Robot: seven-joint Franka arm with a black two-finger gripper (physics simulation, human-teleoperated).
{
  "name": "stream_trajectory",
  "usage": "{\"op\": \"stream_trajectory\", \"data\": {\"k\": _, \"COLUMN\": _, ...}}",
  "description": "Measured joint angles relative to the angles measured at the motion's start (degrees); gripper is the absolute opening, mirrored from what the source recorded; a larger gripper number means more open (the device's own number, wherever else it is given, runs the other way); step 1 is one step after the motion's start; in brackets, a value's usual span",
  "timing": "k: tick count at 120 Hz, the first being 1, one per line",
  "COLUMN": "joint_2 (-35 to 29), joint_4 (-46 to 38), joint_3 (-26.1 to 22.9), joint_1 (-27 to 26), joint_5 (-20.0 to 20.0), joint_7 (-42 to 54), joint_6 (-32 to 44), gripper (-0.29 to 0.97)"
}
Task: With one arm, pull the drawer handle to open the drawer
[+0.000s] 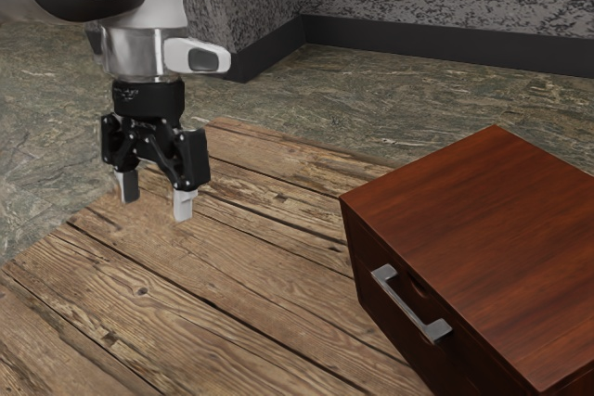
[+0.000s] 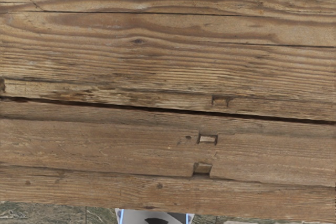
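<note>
A dark red wooden cabinet (image 1: 483, 238) stands on the plank table at the exterior view's right. Its drawer front (image 1: 399, 322) faces the exterior view's lower left and sits flush with the cabinet, shut. A grey metal bar handle (image 1: 409, 302) runs across that front. My gripper (image 1: 156, 196) hangs over the table at the exterior view's left, pointing straight down, well apart from the cabinet. Its two pale fingertips (image 1: 184, 205) stand apart with nothing between them, so it is open. In the wrist view I look straight down on bare wooden planks (image 2: 157, 77).
The weathered plank table (image 1: 186, 303) stretches between my gripper and the cabinet. A stone floor (image 1: 390, 99) and a grey wall with a dark skirting board (image 1: 445, 39) lie beyond the table's far edge.
</note>
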Motion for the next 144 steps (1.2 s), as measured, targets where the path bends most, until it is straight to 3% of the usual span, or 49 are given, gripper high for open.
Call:
{"op": "stream_trajectory", "data": {"k": 17, "joint_2": 0.0, "joint_4": -0.5, "joint_3": 0.0, "joint_1": 2.2, "joint_5": -0.2, "joint_7": -1.6, "joint_6": 11.4, "gripper": 0.68}}
{"op": "stream_trajectory", "data": {"k": 39, "joint_2": 0.1, "joint_4": -0.5, "joint_3": 0.1, "joint_1": 5.5, "joint_5": -0.4, "joint_7": -3.2, "joint_6": 18.1, "gripper": 0.68}}
{"op": "stream_trajectory", "data": {"k": 57, "joint_2": -0.5, "joint_4": 12.0, "joint_3": -2.0, "joint_1": 9.5, "joint_5": -0.4, "joint_7": -7.3, "joint_6": 17.3, "gripper": 0.68}}
{"op": "stream_trajectory", "data": {"k": 86, "joint_2": 0.2, "joint_4": 13.5, "joint_3": -7.7, "joint_1": 14.5, "joint_5": -0.8, "joint_7": -28.7, "joint_6": 16.1, "gripper": 0.68}}
{"op": "stream_trajectory", "data": {"k": 111, "joint_2": 0.4, "joint_4": 10.8, "joint_3": -11.4, "joint_1": 7.8, "joint_5": -0.8, "joint_7": -42.3, "joint_6": 16.8, "gripper": 0.68}}
{"op": "stream_trajectory", "data": {"k": 144, "joint_2": -4.4, "joint_4": -7.6, "joint_3": -13.5, "joint_1": -5.1, "joint_5": -1.4, "joint_7": -54.4, "joint_6": 28.3, "gripper": 0.68}}
